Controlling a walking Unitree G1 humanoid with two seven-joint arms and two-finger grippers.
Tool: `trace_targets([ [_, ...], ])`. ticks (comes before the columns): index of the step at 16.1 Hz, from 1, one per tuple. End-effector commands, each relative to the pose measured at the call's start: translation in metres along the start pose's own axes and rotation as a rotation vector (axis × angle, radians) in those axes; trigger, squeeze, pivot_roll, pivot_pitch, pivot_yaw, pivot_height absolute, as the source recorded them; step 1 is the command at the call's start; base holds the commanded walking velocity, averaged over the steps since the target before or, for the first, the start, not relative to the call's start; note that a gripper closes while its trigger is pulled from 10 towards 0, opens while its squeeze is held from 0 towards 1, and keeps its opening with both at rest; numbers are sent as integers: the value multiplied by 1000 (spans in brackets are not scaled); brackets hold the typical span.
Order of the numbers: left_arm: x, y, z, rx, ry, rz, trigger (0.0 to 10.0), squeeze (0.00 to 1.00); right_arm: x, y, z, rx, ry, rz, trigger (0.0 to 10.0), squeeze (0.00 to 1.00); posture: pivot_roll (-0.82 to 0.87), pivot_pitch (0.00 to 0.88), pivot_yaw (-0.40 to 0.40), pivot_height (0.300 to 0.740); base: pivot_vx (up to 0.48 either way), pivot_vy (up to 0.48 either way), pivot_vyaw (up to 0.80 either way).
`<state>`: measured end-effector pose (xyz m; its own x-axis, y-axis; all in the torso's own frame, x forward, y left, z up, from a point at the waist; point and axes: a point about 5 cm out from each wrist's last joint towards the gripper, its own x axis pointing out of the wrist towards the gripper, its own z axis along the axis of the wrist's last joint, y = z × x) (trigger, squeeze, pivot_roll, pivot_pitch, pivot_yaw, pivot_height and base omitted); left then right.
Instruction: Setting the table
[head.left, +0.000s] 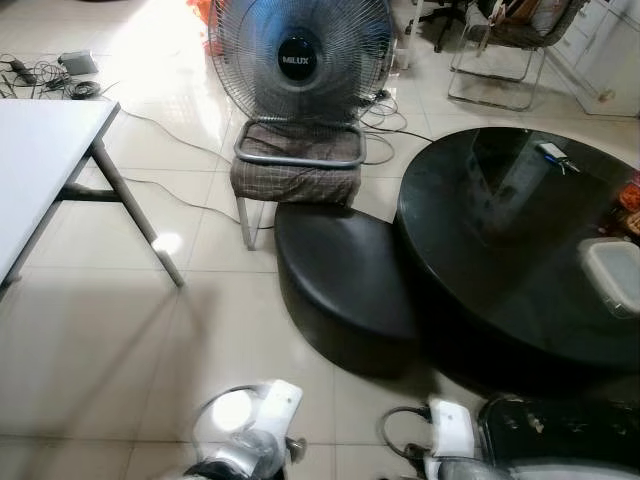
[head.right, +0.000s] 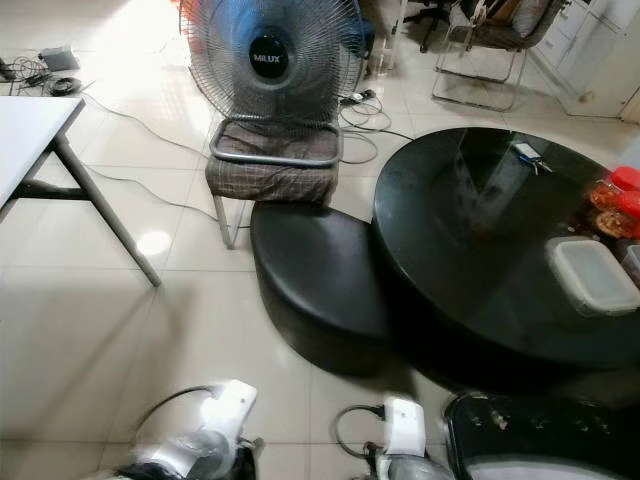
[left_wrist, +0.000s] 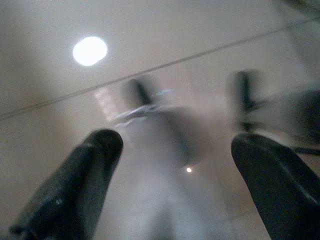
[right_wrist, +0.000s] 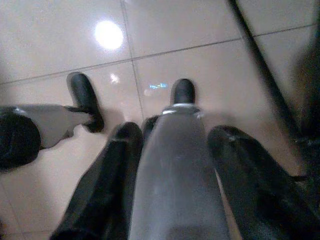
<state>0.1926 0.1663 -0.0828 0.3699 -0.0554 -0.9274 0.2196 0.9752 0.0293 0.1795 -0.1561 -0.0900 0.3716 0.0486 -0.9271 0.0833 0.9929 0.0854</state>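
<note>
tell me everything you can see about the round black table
The round black table is low, with a glossy dark top that mirrors the room. It stands on the tiled floor to the robot's front right. A curved black stool is pushed against its left side. Near its right edge sit a clear lidded container and red-lidded jars; a small object lies at the far side.

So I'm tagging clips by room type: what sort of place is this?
Probably a home living room: a low round black table holding a lidded container, a fan resting on a checked chair, all on tiled floor.
</note>
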Motion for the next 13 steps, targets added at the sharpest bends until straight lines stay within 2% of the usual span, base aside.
trace_targets([
  [1,-2,16,-3,-49,34,44,10000,0,-1,-7,1,-28,12,-44,10000,0,61,123,-4,740,0,0,0],
  [7,-3,16,4,-40,17,25,10000,0,-1,-1,8,-93,-17,-18,10000,0,61,115,-8,740,0,0,0],
  [8,-3,16,5,-45,6,29,10000,0,-1,-1,12,-78,-47,-21,10000,0,60,112,-10,740,0,0,0],
  [9,-4,20,11,-45,-46,42,10000,0,-2,-3,23,-77,-101,-41,10000,0,58,109,-9,740,0,0,0],
  [10,-7,30,29,10,-160,105,10000,153,-6,-7,49,-170,-226,-96,10000,0,52,107,-8,740,0,0,0],
  [11,-7,30,29,10,-160,105,10000,153,-6,-7,49,-170,-226,-96,10000,0,52,107,-8,740,0,0,0],
  [12,-18,44,60,-21,-356,107,10000,1000,-19,0,94,-219,-438,-75,10000,0,51,99,-9,740,0,0,0],
  [13,-21,47,67,-46,-399,96,10000,1000,-23,2,103,-213,-481,-66,10000,0,51,99,-9,740,0,0,0],
])
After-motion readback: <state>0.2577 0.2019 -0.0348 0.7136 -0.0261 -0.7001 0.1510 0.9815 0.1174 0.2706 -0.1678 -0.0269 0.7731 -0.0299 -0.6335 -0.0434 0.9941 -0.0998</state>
